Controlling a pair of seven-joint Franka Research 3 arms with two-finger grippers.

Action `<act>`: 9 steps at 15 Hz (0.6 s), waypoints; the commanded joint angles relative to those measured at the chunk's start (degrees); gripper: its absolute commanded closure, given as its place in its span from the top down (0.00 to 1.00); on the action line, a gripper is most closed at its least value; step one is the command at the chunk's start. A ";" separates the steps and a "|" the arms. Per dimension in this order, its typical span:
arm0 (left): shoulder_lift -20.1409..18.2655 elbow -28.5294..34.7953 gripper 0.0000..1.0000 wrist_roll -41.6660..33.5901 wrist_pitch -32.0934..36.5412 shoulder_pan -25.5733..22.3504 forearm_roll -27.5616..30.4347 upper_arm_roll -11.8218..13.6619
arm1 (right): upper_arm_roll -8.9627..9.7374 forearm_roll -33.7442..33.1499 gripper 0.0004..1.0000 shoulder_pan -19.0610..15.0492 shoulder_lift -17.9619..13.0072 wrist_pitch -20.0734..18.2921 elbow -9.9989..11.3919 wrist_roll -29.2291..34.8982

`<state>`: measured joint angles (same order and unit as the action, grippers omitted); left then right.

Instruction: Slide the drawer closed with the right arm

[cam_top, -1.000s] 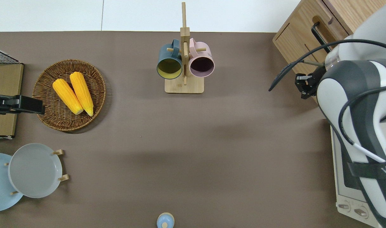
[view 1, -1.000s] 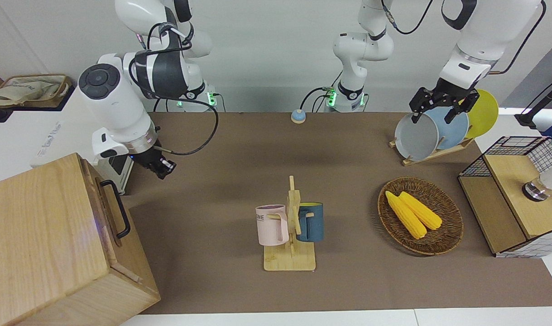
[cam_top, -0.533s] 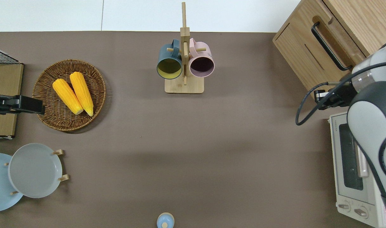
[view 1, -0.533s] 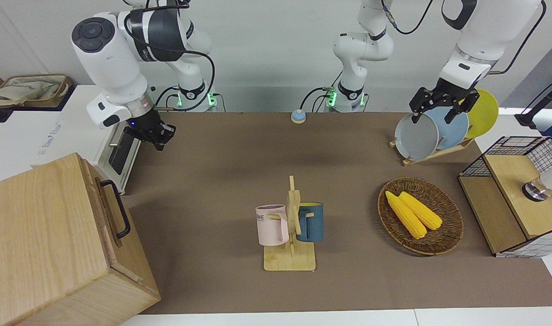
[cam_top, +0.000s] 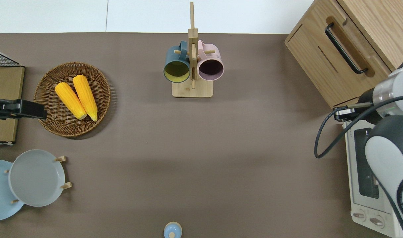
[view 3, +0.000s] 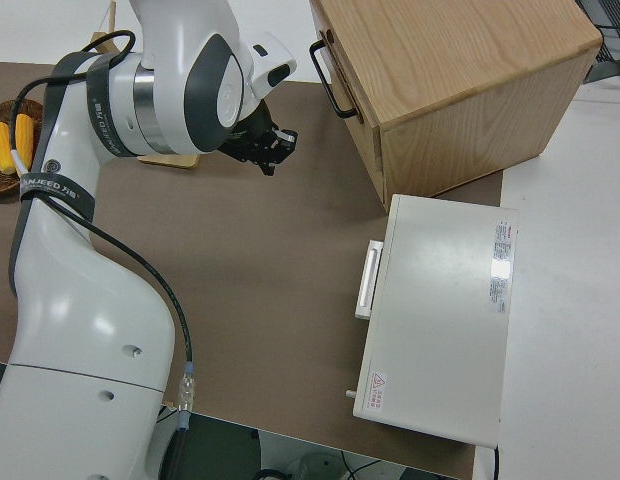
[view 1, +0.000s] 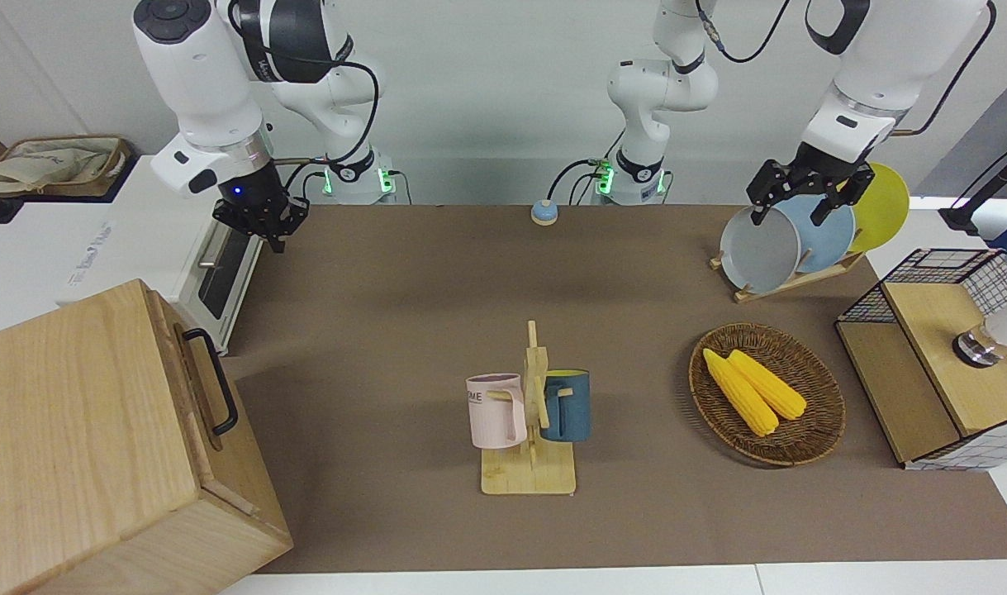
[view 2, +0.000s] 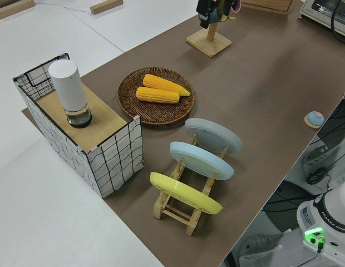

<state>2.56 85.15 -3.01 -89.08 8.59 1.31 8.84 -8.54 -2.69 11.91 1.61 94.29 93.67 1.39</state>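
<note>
Well, drawer [cam_top: 340,62]: sits flush in the cabinet [view 1: 82,446], at the right arm's end.
Handling: probably stiff, smooth-sliding; push its flat wood front beside the handle [cam_top: 345,49].
Right gripper [view 1: 265,225]: up by the toaster oven [view 3: 440,330], grasping nothing; finger spread unclear.
Left arm: parked.

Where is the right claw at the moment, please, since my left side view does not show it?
Observer: The right claw hangs over the mat in front of the toaster oven and the cabinet, touching neither.
Operator: Thank you. Does the drawer look shut?
Observer: The drawer front sits flush with the cabinet, so it looks shut.
Operator: Is anything on its handle?
Observer: No, the black handle is bare.
</note>
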 commanded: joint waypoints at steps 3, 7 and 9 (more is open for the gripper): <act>0.69 -1.12 1.00 -0.33 -0.04 0.99 -0.78 0.92 | -0.69 -2.67 0.00 1.54 -4.25 4.93 5.92 -3.59; 0.69 -1.12 1.00 -0.33 -0.04 0.99 -0.78 0.92 | -0.78 -2.59 0.00 1.89 -4.16 3.88 3.03 -3.59; 0.69 -1.12 1.00 -0.33 -0.04 0.99 -0.78 0.92 | -0.86 -2.06 0.00 2.50 -3.99 1.35 0.48 -2.71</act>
<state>2.56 85.15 -3.01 -89.08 8.59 1.31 8.84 -8.76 -4.47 13.22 -1.60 97.70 96.47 -0.73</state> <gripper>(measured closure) 0.004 0.991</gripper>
